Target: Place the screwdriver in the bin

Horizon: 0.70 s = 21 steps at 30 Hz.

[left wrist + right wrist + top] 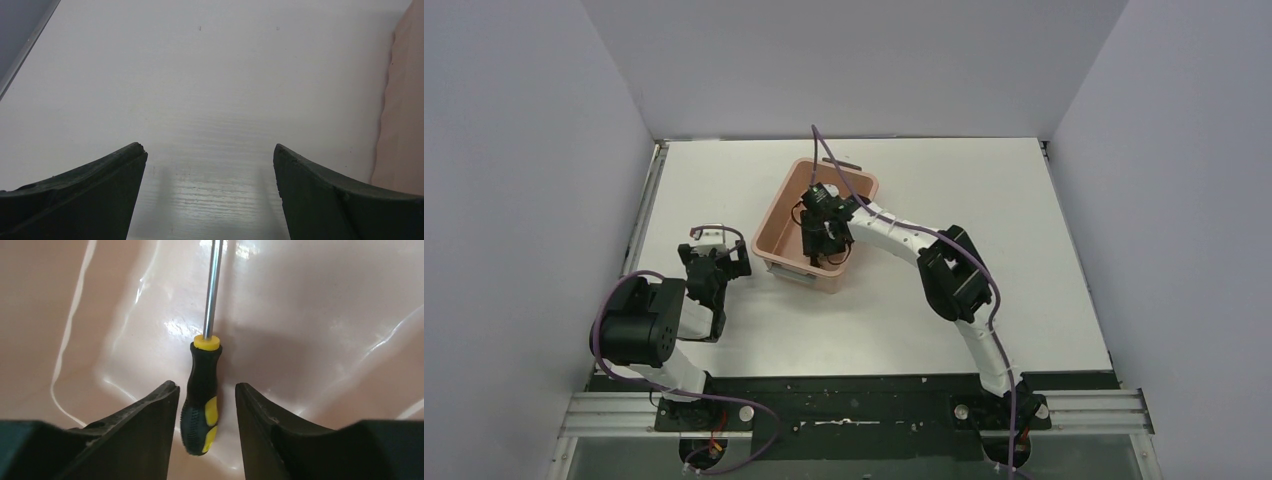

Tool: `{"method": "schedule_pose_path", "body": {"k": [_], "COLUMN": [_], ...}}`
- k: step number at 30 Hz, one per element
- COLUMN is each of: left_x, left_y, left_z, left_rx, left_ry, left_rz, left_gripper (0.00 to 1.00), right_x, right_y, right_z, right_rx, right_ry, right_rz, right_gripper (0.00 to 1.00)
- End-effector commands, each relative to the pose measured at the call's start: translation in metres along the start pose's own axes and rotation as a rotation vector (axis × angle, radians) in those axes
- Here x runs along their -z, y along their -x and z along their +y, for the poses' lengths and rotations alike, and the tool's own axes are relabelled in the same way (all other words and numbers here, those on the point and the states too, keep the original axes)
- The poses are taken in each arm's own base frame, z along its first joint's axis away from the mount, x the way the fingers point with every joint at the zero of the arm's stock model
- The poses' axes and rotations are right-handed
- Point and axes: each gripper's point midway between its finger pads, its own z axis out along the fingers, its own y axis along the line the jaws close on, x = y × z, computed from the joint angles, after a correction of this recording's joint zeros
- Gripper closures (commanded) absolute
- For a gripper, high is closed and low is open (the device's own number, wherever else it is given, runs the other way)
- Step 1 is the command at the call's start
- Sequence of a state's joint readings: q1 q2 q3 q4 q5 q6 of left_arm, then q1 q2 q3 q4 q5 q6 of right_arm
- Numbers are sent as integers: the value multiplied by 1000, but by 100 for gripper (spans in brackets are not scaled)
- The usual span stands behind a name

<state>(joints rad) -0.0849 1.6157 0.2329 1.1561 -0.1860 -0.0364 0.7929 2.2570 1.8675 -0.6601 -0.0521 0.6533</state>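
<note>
Item: screwdriver point(202, 395), one, slim, lying inside the bin point(325, 315) on its glossy salmon floor. In the right wrist view its thin metal shaft is pointing to 12 o'clock and the butt of its handle is sitting at 6 o'clock. Handle: black, with a yellow collar and yellow inserts, and what looks like ribbed grip moulding near the butt. Right pincer point(206, 385): reaching down into the bin and straddling the handle, its jaws standing apart with a sliver of floor showing on either side, so it is gripping nothing. Left pincer point(208, 147): hanging wide apart over bare table point(200, 75) at about 8 o'clock from the bin, with only the bin's pink wall edging its view at 3 o'clock. Handling notes (judged, not tested): the piece is looking light, rigid and unbreakable, though its round body is likely to roll on the slick plastic. The polished shaft is offering a poor, slippery hold, so the ribbed middle of the handle, taken across its width, is looking like the sound place to grasp. Task status: the tool is appearing delivered, with only the arm's withdrawal remaining.
</note>
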Motion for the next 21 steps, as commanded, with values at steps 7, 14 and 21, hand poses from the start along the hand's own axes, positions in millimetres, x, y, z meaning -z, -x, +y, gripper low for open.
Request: {"method": "schedule_pose_path", "body": {"k": [7,14,21], "left_x": [-6,-6,-6], "left_y": [23,24,24], "left_z": [-1,-1,-1], "left_rx": [5,5,5], "left_ry": [-2,-2,-2], "left_rz": [-79,-80,-80], "left_gripper": [3,3,3], "right_x": [62,159,261], "right_y": [68,109,132], "right_z": [29,48,44], "right_rx": [-1,39,146], "right_ry": [56,123,232], "right_rz": [-231,-421,-652], "right_gripper": [48,23,0]}}
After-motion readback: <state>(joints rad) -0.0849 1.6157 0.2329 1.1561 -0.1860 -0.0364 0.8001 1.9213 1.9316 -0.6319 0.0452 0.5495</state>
